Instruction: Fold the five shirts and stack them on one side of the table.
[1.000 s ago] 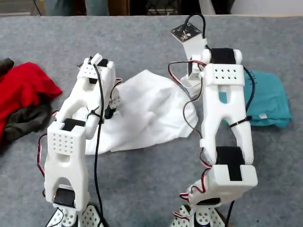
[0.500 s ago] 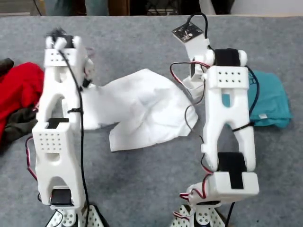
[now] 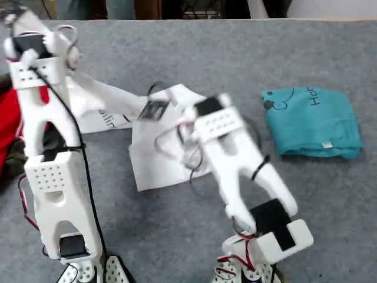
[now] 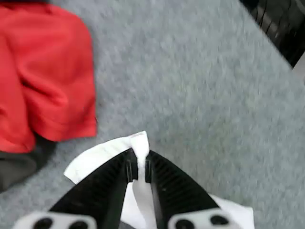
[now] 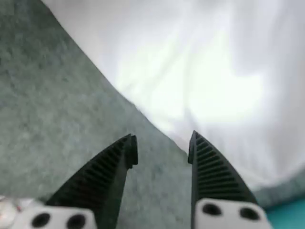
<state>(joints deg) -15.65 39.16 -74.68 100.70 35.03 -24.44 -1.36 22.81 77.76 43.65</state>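
Observation:
A white shirt (image 3: 156,159) lies spread in the middle of the grey table, stretched toward the far left. My left gripper (image 4: 138,164) is shut on an edge of the white shirt (image 4: 139,143), held up near the table's far left corner beside the red shirt (image 4: 43,71). My right gripper (image 5: 159,148) is open just above the white shirt's (image 5: 190,71) edge, with grey table under its fingers. A folded teal shirt (image 3: 312,121) rests at the right. The red shirt (image 3: 7,121) shows at the left edge, partly behind the left arm.
A dark olive garment (image 3: 12,154) lies under the red shirt at the left edge. The table's far edge (image 3: 194,21) runs along the top, with chair legs and furniture behind it. Bare grey cloth covers the front middle and the far middle.
The left arm swung far left and back, pulling the white shirt's edge out with it. The right arm swung left from beside the teal shirt to over the white shirt.

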